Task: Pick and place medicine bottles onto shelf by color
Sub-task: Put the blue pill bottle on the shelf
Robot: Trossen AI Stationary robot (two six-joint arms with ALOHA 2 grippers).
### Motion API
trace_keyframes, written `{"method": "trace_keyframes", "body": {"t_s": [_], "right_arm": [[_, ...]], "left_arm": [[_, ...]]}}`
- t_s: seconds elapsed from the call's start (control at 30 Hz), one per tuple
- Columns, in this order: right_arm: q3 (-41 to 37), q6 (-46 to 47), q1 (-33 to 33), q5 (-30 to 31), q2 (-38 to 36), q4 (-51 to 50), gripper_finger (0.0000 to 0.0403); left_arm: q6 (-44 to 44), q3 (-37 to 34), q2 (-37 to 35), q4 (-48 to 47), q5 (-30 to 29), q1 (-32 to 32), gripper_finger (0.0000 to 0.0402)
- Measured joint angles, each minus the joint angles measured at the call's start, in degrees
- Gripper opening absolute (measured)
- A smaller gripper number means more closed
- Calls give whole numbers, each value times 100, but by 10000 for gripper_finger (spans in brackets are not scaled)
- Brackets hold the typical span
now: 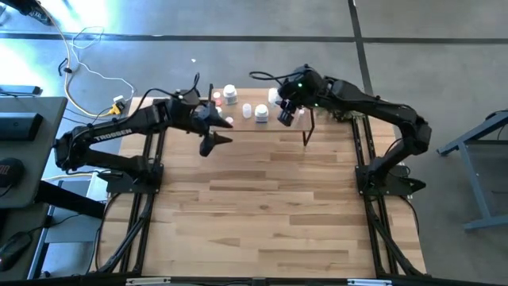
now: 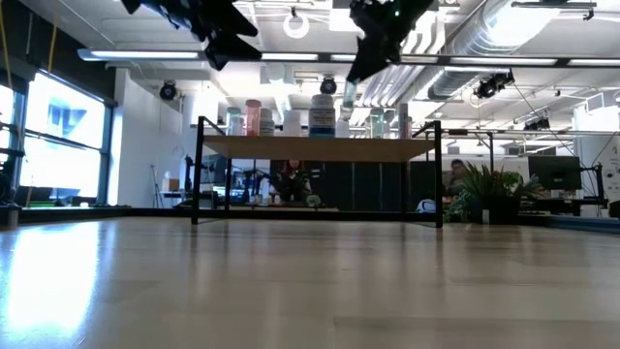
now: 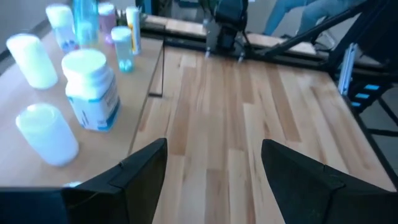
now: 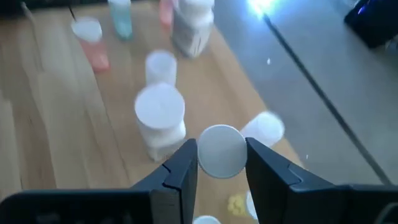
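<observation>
My right gripper (image 4: 221, 163) hangs over the right part of the shelf (image 1: 274, 131), its two fingers (image 4: 177, 168) pinching a small white-capped bottle (image 4: 221, 151) by the sides. In the low view that bottle (image 2: 347, 97) hangs clear above the shelf board (image 2: 320, 147), tilted a little, not yet set down.

Below it on the shelf I see a wider white bottle (image 4: 160, 118), a smaller white one (image 4: 161, 65) beyond it, a pink one (image 4: 92, 43), a bluish one (image 4: 120, 15) and a large labelled bottle (image 4: 194, 22). Another white bottle (image 4: 264, 129) sits near the shelf's edge.

My left gripper (image 3: 211, 168) hovers in the air just off the left part of the shelf, fingers (image 3: 140, 171) spread wide with nothing between them. From its wrist I see a big white bottle with a blue label (image 3: 92, 90) standing on the shelf, two plain white bottles (image 3: 46, 134) beside it, and coloured ones farther along.

From above, the bottles (image 1: 254, 110) stand spread from back to front of the shelf, at the table's (image 1: 262, 214) far edge.
</observation>
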Motion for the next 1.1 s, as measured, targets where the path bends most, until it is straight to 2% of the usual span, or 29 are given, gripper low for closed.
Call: {"method": "trace_keyframes", "body": {"t_s": [0.37,1.1], "right_arm": [[0,-6,-28,-100,506,-111,103],[0,122,30,-237,517,-436,103]], "left_arm": [[90,0,2,304,63,55,252],[-6,0,4,324,40,55,252]]}}
